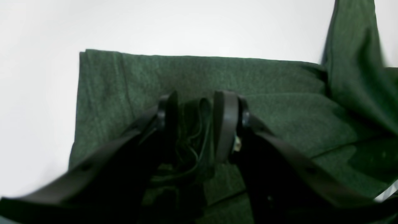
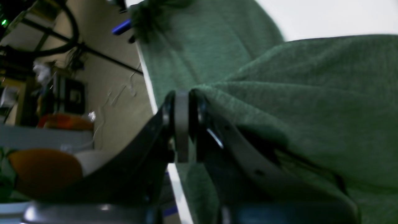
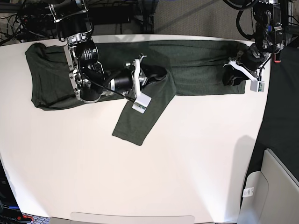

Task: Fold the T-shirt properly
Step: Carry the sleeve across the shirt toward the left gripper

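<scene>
White surface (image 3: 187, 163): T-shirt (image 3: 196, 70) long axis crosswise along far edge; right end effector (image 3: 140, 79) clamped mid-shirt, left end effector (image 3: 236, 70) part open over bunched shirt end

A: What stayed hidden on the T-shirt (image 3: 196, 70)?
B: The right arm (image 3: 93, 74) covered its middle.
A: The wrist views?
B: Blurred; cloth ran past their edges.

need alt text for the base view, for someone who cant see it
A dark olive-green long-sleeved knit T-shirt lies stretched along the far edge of a white table, one sleeve trailing toward the middle. The right end effector pinches fabric mid-shirt; the left end effector hovers part open over the shirt's end.
</scene>
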Robot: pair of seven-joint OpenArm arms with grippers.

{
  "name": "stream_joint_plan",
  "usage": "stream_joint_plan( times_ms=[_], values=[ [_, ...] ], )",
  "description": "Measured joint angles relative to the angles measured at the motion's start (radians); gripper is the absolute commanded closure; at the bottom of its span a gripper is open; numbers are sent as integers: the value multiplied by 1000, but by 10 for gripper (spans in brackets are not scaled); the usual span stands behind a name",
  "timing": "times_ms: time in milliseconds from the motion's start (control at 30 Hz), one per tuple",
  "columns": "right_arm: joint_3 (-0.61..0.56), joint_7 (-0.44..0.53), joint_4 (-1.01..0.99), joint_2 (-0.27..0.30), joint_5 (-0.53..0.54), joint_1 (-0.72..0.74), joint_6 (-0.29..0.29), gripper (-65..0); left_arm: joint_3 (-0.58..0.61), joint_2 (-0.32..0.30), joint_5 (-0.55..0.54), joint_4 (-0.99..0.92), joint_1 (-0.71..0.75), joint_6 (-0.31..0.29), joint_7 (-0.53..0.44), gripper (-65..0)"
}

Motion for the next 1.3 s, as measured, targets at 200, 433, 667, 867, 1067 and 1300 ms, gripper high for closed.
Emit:
stream_joint_plan(
  times_ms=[200,433,667,867,1067,1300],
  values=[
    [-31,-4,-3,58,-9,-6,0,-7,0,0,0,0,0,0,0,-196],
    [67,25,-1,136,-16,9,0,-241,0,13,0,0,-1,0,-1,-196],
    [293,33,0,135,-126,50,0,-455,2,21,0,0,0,0,0,-196],
    [364,220,-124,96,-404,161,0,-343,4,29,0,0,0,0,0,-196],
    [359,264,-328,-59,-700,253,2,-356,5,36,0,0,0,0,0,-196],
    [360,408,-436,-90,-824,276,-1,-402,4,36,0,0,3,0,0,-196]
  ],
)
